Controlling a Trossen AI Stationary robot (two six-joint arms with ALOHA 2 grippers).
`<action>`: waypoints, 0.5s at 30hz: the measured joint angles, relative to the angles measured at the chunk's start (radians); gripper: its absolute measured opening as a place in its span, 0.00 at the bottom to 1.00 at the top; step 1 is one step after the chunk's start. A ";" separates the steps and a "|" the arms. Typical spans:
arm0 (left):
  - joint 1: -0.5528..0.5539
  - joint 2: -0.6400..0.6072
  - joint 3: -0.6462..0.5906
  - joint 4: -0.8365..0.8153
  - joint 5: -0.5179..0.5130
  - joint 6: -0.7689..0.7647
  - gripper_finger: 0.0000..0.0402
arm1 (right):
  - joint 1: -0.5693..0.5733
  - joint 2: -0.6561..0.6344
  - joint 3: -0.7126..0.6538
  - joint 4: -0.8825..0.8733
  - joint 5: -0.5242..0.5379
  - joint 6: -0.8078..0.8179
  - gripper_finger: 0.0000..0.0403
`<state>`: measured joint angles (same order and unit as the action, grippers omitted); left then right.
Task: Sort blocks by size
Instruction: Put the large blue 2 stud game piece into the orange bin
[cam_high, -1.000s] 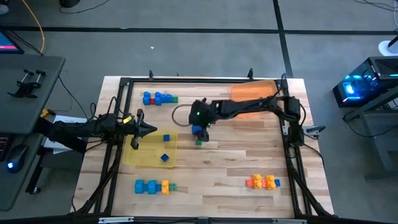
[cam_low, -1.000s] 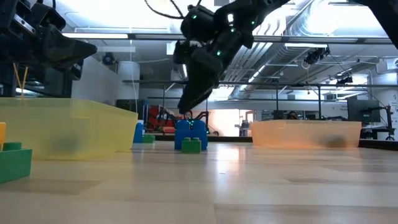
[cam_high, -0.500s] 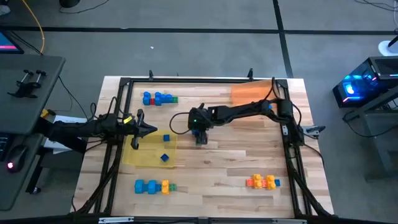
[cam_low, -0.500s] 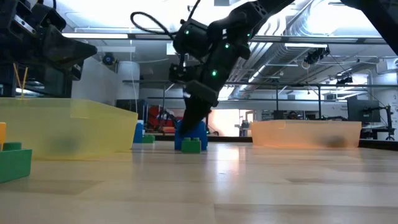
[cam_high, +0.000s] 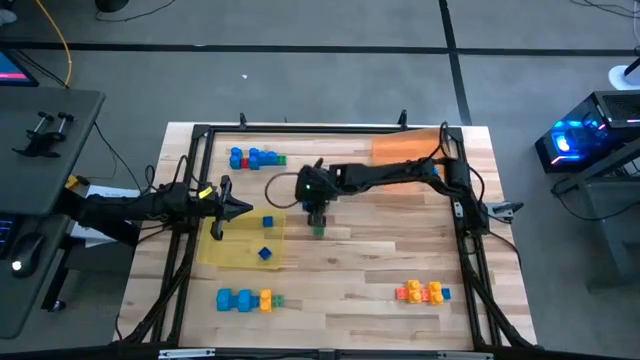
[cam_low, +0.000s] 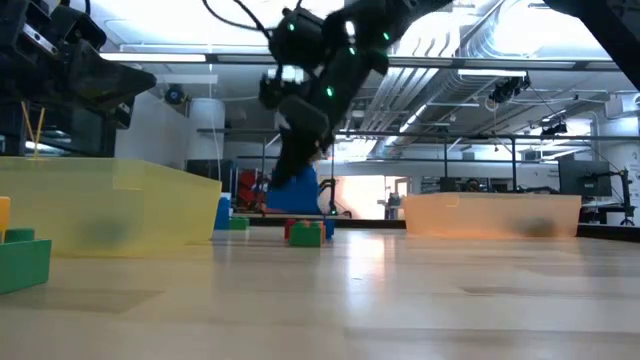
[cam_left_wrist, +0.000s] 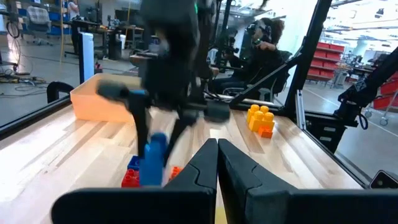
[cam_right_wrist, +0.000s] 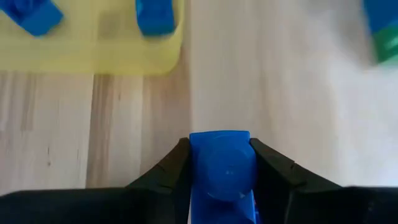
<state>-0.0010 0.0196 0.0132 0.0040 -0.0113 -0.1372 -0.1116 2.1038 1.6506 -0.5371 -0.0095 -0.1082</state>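
The right end effector has lifted clear of the bench, clamped on 1 blue brick. The green brick under it 0.5 s ago stays on the bench. The yellow tray lies at 9 o'clock. The left end effector, fingers together, waits over that tray.

right hand holds block above table centre | small block seemingly just below | tray left
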 joint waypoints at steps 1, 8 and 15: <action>0.000 0.000 0.000 0.000 0.000 0.000 0.00 | -0.010 -0.005 0.037 -0.041 0.000 -0.011 0.30; 0.000 0.000 0.000 0.000 0.000 0.000 0.00 | -0.139 -0.149 0.087 -0.248 0.072 -0.042 0.30; 0.000 0.000 0.000 0.000 0.000 0.000 0.00 | -0.319 -0.518 -0.325 -0.258 0.215 0.106 0.30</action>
<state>-0.0010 0.0195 0.0129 0.0040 -0.0114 -0.1375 -0.4304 1.5856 1.3254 -0.7948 0.2053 -0.0019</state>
